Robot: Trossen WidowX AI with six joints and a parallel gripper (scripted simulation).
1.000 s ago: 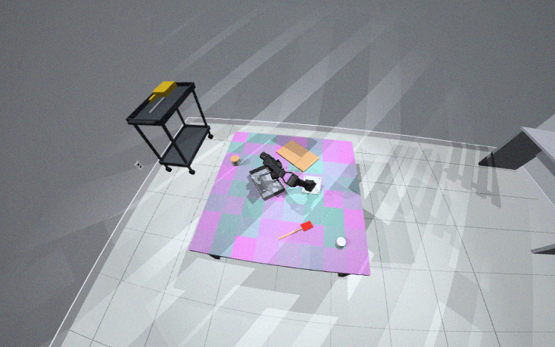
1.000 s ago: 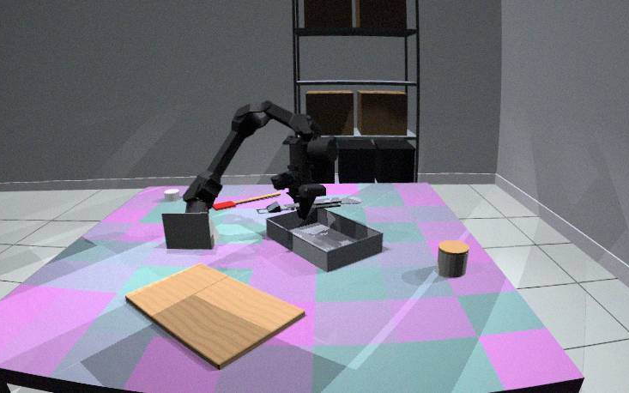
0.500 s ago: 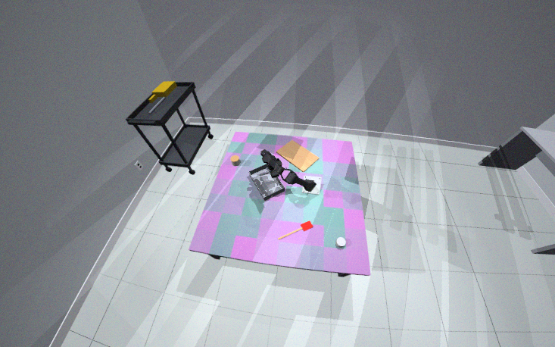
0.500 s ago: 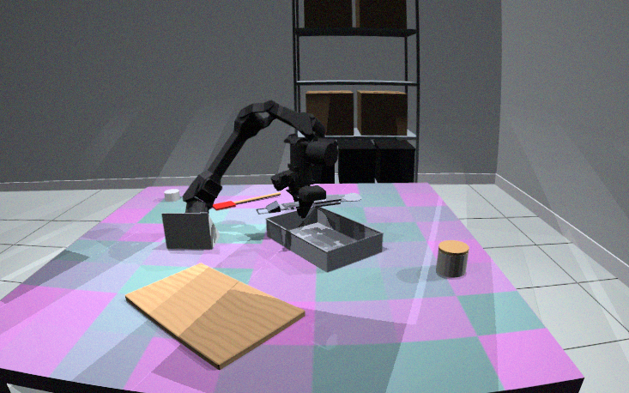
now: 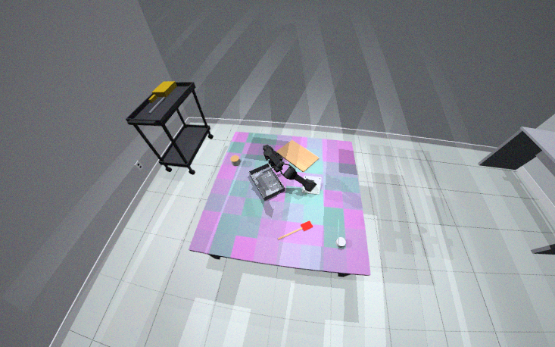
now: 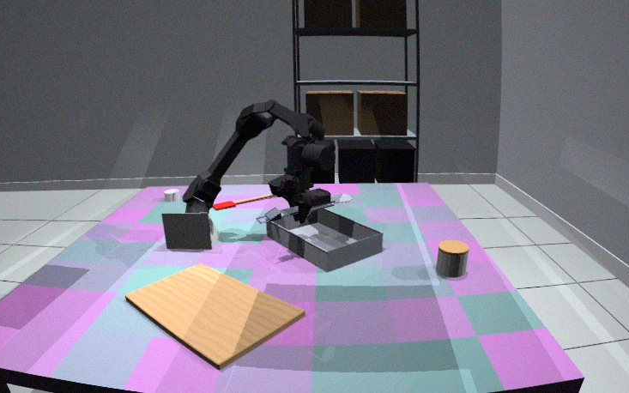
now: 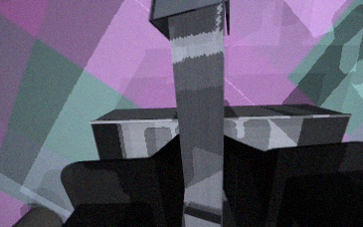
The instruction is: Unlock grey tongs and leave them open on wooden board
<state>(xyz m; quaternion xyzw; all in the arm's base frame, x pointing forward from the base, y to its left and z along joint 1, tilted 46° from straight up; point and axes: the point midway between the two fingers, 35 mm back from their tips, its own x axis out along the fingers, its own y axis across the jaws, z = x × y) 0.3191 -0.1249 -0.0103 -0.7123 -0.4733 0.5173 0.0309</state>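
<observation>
My gripper [image 6: 304, 218] [image 7: 196, 135] is shut on the grey tongs [image 6: 343, 198] [image 7: 199, 100] at their middle and holds them above the roasting tin. A wire loop at one end points left in the exterior view; the rounded tip end points right and back. The tongs lie closer to level than upright. In the wrist view they show as one narrow strip; whether the lock holds cannot be seen. The dark roasting tin [image 5: 275, 194] [image 6: 355, 255] [image 7: 139, 114] stands on the table below. The wooden board [image 5: 298, 155] [image 6: 199, 312] lies apart from the tin, with nothing on it.
A wooden-lidded jar [image 5: 235, 160] [image 6: 452, 261] stands right of the tin in the exterior view. A red spatula [image 5: 307, 226] [image 6: 223, 205] and a white round pot [image 5: 341, 242] [image 6: 171, 195] are on the other side of the arm. A black trolley [image 5: 173, 103] stands off the table.
</observation>
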